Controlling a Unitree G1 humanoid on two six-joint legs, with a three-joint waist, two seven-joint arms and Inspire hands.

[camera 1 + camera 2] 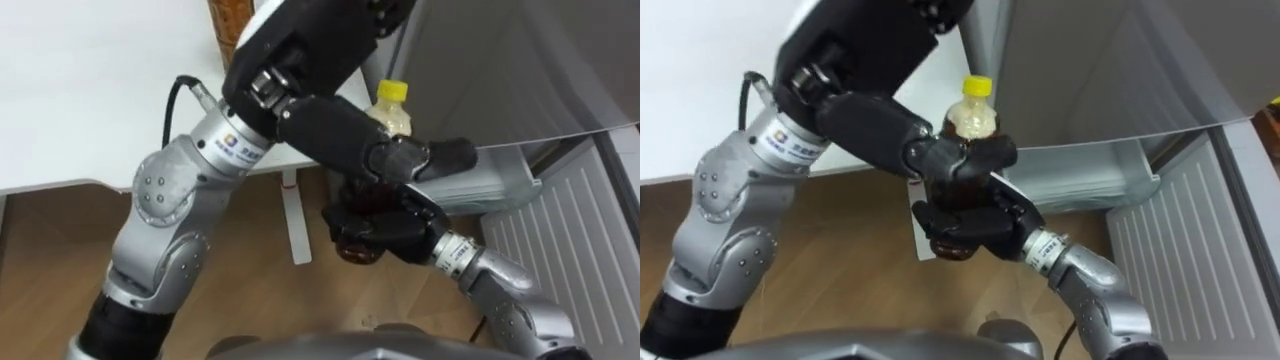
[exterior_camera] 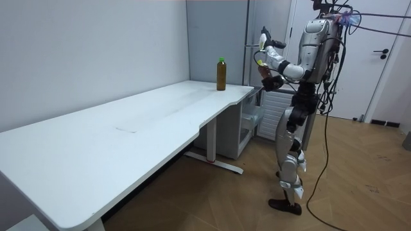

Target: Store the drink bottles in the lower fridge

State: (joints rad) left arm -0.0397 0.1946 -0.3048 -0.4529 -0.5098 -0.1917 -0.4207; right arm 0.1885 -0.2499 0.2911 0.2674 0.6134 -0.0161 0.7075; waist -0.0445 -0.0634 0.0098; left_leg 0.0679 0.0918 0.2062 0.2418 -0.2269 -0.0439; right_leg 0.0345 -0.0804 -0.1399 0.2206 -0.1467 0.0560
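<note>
A long white rectangular table (image 2: 128,122) is being shown at full length in the room view, with the robot standing at its far end on a brown wooden floor (image 2: 359,167), facing a tall grey fridge (image 1: 500,70). In the eye views just a corner of that table is being seen, at the upper left. The fridge's lower door (image 1: 570,230) is being held open on nothing; it is hanging swung out at the robot's right, and its white ribbed inner face is being presented to the head camera. In the room view the open lower compartment is being glimpsed just beyond the table's end.

A brown bottle with a green cap (image 2: 221,74) is being left upright on the table's far corner, well apart from both hands. In the left eye view just its base is being caught at the top edge.

A clear plastic bottle of dark drink with a yellow cap (image 1: 972,115) is being held upright in front of the robot's chest, near the fridge and outside it. How it is being grasped is being told by the eye views. The left hand (image 1: 940,155) is being held open and raised, not gripping the bottle. The right hand (image 1: 975,225) is being clenched round its lower part from below. In the room view the grasp is being rendered too small to judge.
</note>
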